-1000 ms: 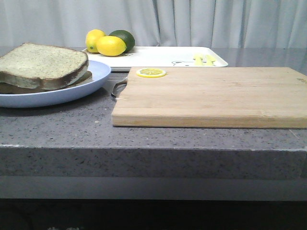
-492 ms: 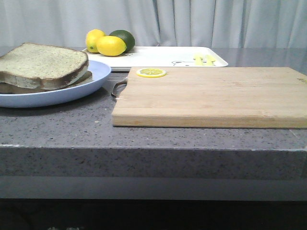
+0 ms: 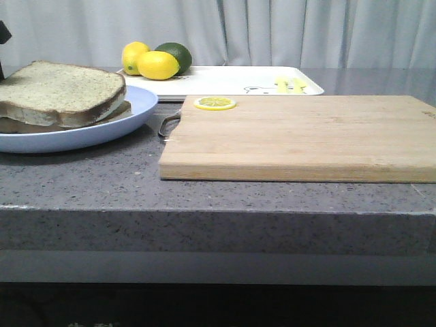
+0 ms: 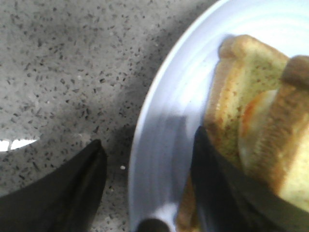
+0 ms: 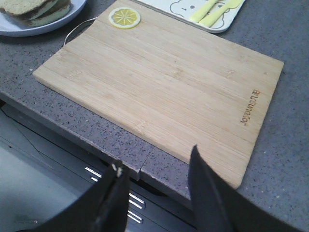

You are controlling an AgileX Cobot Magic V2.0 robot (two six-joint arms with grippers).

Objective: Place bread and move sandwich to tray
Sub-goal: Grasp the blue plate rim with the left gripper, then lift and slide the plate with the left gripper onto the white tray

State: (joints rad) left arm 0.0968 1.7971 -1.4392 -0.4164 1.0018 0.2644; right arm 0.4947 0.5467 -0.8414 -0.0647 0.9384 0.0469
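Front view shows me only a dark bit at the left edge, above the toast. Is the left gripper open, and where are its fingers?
Observer: It is open. In the left wrist view the left gripper has one finger over the blue plate, close beside the toast stack. The other finger is over the counter, outside the rim.
Operator: Is anything between the slices? I see only crusts.
Observer: Yes, a fried egg, white with some orange, shows between two slices.
Operator: And the right gripper?
Observer: The right gripper is open and empty, above the counter's front edge, near the wooden board.
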